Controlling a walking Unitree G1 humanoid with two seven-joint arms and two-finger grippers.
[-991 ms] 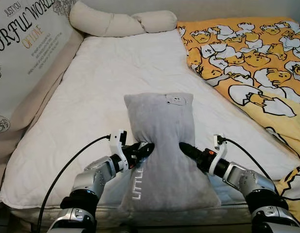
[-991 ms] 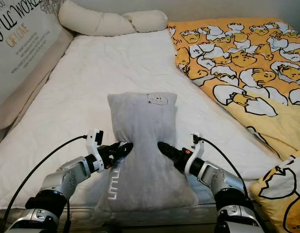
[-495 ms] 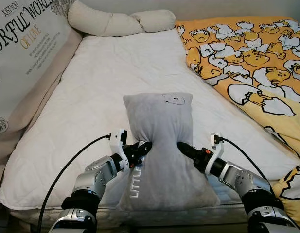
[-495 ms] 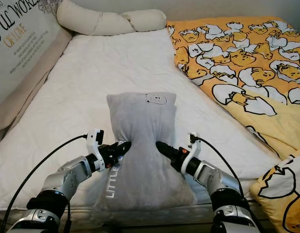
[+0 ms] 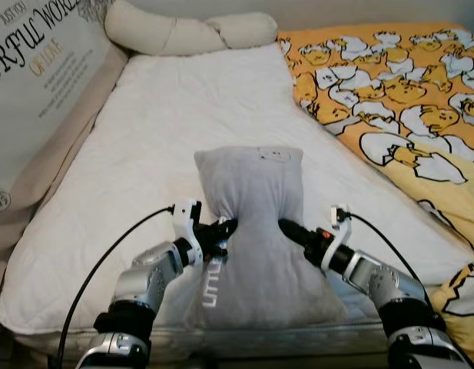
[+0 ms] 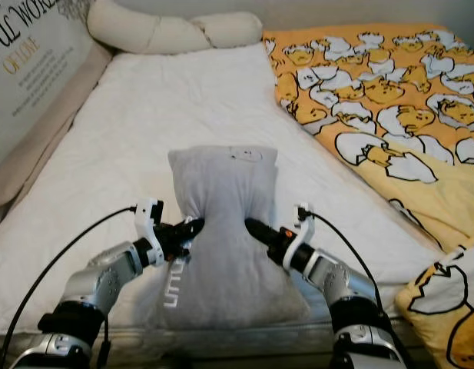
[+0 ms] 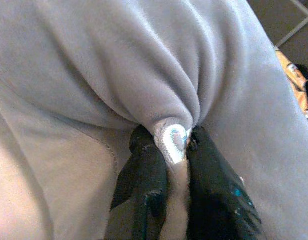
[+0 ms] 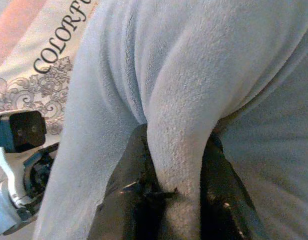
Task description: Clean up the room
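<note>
Grey pillow (image 5: 252, 223) upright at near edge of white mattress (image 5: 167, 115), pinched at its waist from both sides; white lettering runs down its lower front, small bear face patch near top.

L gripper (image 5: 226, 228) on pillow's left flank; wrist view: both black fingers (image 7: 144, 185) squeezed tight on a bunched fold of grey fabric w/ a pale seam end poking out between them.

R gripper (image 5: 285, 227) on pillow's right flank; wrist view: fingers (image 8: 131, 190) clamped either side of a thick ridge of the same fabric; L arm's white camera block visible beyond.

Surroundings: cream bolster (image 5: 187, 32) curled across head of mattress; printed cushion w/ lettering (image 5: 37, 69) leaning along left side; yellow duvet w/ cartoon print (image 5: 398, 100) heaped over right side, well apart from pillow; black cables trail back from both wrists.
</note>
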